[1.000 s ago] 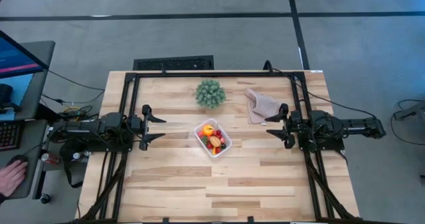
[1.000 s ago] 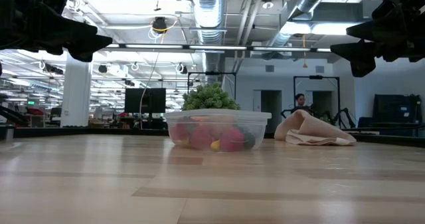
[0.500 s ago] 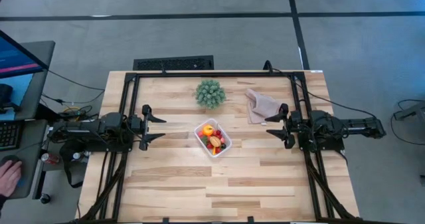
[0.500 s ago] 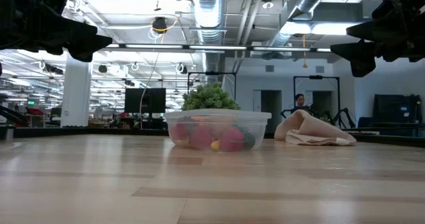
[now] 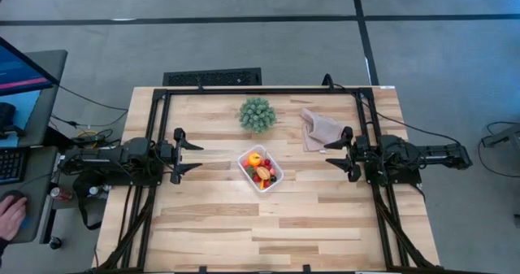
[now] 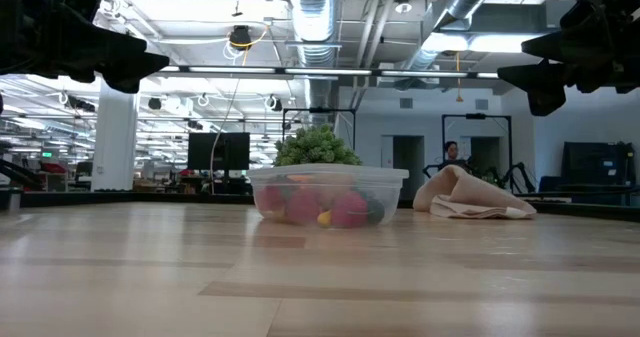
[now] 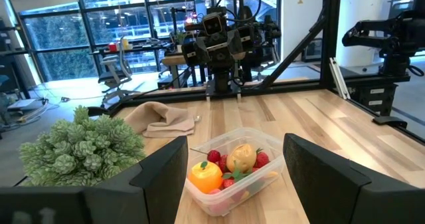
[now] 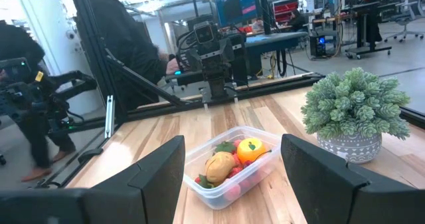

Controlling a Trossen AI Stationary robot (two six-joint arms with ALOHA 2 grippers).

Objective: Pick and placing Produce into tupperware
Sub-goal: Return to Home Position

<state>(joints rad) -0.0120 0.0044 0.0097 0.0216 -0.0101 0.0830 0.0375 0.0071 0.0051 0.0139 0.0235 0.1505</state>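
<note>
The clear tupperware stands on its base at the middle of the table, also seen in the low view. The produce lies piled inside it: an orange fruit, red berries, a tan piece. My left gripper hangs open above the table's left side, pointing level at the tupperware. My right gripper hangs open above the right side, facing it likewise. Both stand well apart from the tupperware, with nothing between their fingers.
A green spiky plant in a pot stands at the far side of the table. A beige cloth lies crumpled at the far right, close to my right gripper. A person's hand rests at a desk left of the table.
Both arms have kept still. The person's hand at the desk on the left has drawn back toward the picture's edge.
</note>
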